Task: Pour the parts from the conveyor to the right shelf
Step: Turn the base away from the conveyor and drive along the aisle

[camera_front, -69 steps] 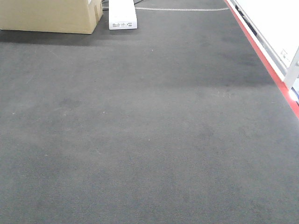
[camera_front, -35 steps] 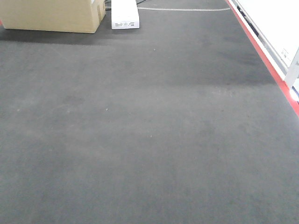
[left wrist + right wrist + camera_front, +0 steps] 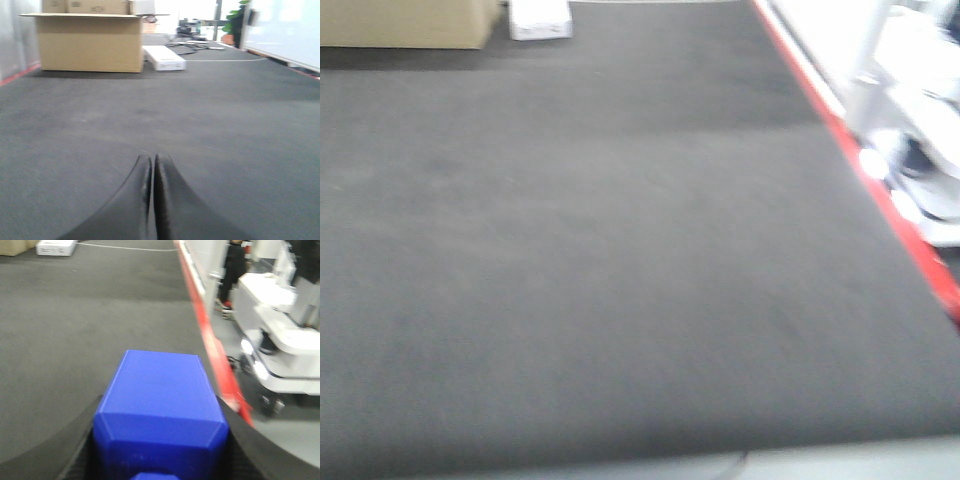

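Right gripper (image 3: pixel 160 462): its two dark fingers pinch the blue block from both sides, at 9 and 3 o'clock.
Blue block (image 3: pixel 160 395): held above the conveyor (image 3: pixel 620 250), with what looks like its stud end nearest the wrist camera, though that part is cut off.
Grip risk: the smooth plastic faces could let the block twist or slide out on a quick swing towards the shelf.
Left gripper (image 3: pixel 151 172): fingers pressed together with nothing between them, well above the belt. It could drag on the felt only if it dips a long way.
Red strip (image 3: pixel 210 340): at 1 o'clock of the block. If the block is dropped past this edge it goes to the floor.
White wheeled unit (image 3: pixel 280 345): just beyond the strip at 2 o'clock, so a wide arm sweep could strike it.
Right shelf: not in view, so the pour target has to be found first.
Cardboard box (image 3: pixel 90 42) and flat white box (image 3: pixel 164 57): at 11 and 12 o'clock, well apart from both arms and little threat.
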{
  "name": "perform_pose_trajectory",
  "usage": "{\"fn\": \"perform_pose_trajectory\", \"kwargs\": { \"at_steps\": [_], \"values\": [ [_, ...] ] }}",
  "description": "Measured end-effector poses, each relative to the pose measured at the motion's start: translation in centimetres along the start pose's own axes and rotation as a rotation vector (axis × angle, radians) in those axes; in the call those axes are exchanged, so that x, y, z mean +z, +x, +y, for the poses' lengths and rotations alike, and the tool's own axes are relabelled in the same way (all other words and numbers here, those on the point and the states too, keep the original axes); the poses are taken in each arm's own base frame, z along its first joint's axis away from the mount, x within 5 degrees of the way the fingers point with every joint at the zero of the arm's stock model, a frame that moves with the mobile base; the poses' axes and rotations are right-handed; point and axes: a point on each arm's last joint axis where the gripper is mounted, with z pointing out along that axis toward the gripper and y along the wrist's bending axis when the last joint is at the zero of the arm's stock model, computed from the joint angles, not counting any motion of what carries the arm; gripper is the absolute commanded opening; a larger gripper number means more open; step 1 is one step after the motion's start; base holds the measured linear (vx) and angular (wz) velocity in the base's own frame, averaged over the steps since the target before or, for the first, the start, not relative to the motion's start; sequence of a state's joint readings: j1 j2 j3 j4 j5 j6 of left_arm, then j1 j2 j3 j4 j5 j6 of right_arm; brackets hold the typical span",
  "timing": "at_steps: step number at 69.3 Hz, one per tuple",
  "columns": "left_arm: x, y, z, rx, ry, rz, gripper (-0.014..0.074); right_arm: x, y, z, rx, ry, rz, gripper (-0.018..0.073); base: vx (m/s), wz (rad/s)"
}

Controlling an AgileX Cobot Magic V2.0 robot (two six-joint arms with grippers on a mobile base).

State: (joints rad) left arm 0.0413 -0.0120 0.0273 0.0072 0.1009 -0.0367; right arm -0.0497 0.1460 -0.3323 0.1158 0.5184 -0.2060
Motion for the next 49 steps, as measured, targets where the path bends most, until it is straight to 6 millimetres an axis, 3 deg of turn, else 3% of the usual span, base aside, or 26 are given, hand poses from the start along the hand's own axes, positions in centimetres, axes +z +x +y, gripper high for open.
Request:
{"fn": "perform_pose_trajectory", "kwargs": {
  "at_steps": [16, 49],
  "values": [
    [0.00, 0.00, 0.00, 0.000, 0.000, 0.000, -0.0006, 0.00, 0.00, 0.00, 0.000, 0.000, 0.000, -0.0005, -0.51, -0.61],
    [0.00, 0.00, 0.00, 0.000, 0.000, 0.000, -0.0006, -0.01, 0.00, 0.00, -0.001, 0.001, 0.000, -0.0005, -0.51, -0.86]
  ]
}}
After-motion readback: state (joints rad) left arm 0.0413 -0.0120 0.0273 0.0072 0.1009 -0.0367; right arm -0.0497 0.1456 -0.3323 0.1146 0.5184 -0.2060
